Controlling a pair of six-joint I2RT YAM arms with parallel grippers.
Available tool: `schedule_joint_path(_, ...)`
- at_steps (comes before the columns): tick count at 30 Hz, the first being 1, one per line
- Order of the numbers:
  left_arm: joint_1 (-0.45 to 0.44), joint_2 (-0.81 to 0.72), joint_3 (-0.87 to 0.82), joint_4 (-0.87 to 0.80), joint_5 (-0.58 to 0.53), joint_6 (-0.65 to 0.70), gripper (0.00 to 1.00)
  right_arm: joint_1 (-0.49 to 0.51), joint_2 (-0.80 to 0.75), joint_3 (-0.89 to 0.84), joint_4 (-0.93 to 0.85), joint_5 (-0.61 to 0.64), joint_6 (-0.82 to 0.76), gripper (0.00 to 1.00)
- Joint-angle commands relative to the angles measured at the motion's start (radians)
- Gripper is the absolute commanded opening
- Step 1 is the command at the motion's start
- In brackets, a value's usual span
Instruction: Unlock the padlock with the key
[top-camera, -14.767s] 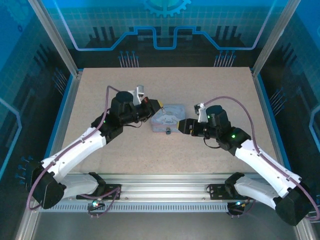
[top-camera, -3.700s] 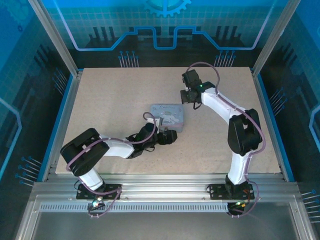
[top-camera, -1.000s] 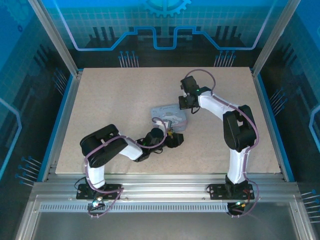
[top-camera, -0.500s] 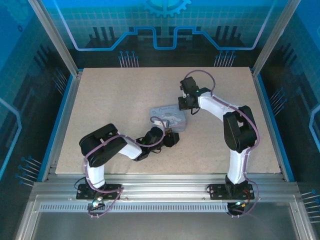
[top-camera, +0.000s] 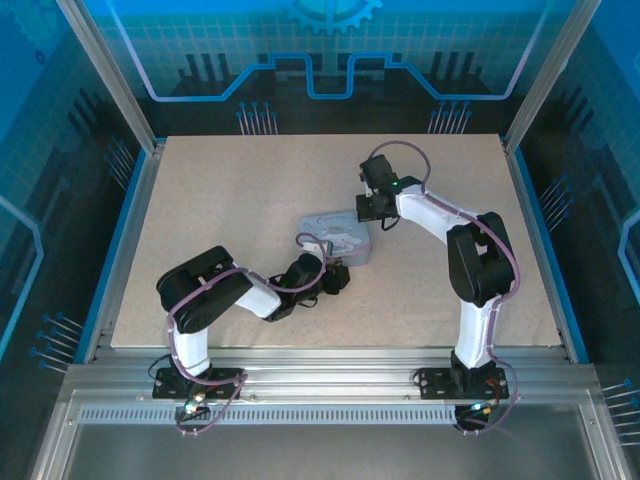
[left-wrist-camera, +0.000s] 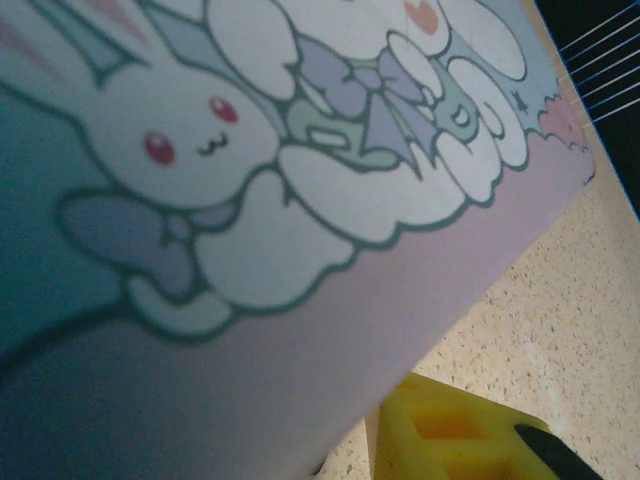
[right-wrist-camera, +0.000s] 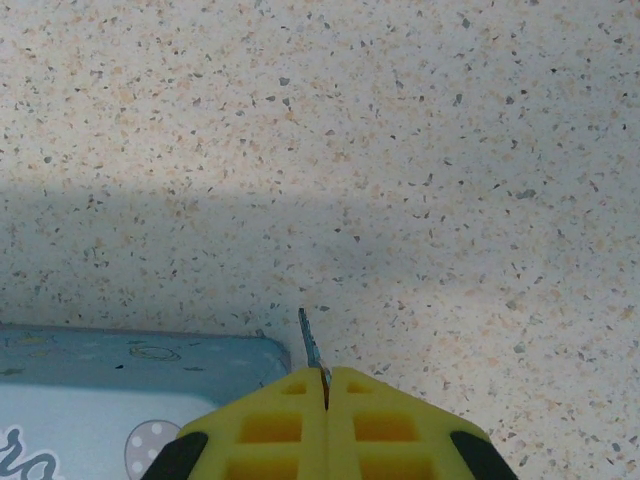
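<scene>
Yellow-padded, the right gripper (right-wrist-camera: 325, 385) clamps the thin dark key (right-wrist-camera: 311, 350) just beyond the pale blue cartoon tin's (top-camera: 340, 232) far corner; the left gripper (top-camera: 338, 274), grip unclear, sits at its near edge, unlocking apparently undone.

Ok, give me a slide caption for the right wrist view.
Right gripper shut on the thin dark key, tip protruding over the speckled table beside the pale blue tin.

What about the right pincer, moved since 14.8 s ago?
Yes: right pincer moved toward the table's far edge, to the pale blue rectangular tin's far corner.
</scene>
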Motion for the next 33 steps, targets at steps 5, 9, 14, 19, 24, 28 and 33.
schedule_joint_path(5,0.017,-0.050,-0.018,-0.061,0.019,0.009,0.32,0.015,-0.026,-0.019,-0.013,-0.021,0.011,0.00)
schedule_joint_path(9,0.018,-0.034,-0.002,-0.072,0.034,0.003,0.36,0.015,-0.027,-0.021,-0.010,-0.020,0.013,0.00)
schedule_joint_path(14,0.018,-0.012,0.007,-0.082,0.052,-0.005,0.37,0.015,-0.030,-0.024,-0.009,-0.023,0.016,0.00)
schedule_joint_path(19,0.015,0.007,0.008,-0.075,0.064,-0.012,0.50,0.017,-0.029,-0.031,-0.004,-0.034,0.021,0.00)
schedule_joint_path(24,0.014,0.027,0.014,-0.049,0.083,-0.023,0.57,0.024,-0.029,-0.047,0.007,-0.046,0.031,0.00)
schedule_joint_path(28,0.014,0.046,0.033,-0.043,0.100,-0.030,0.61,0.029,-0.032,-0.052,0.011,-0.045,0.035,0.00)
schedule_joint_path(33,0.013,0.066,0.043,-0.034,0.101,-0.046,0.62,0.031,-0.032,-0.051,0.010,-0.043,0.032,0.00)
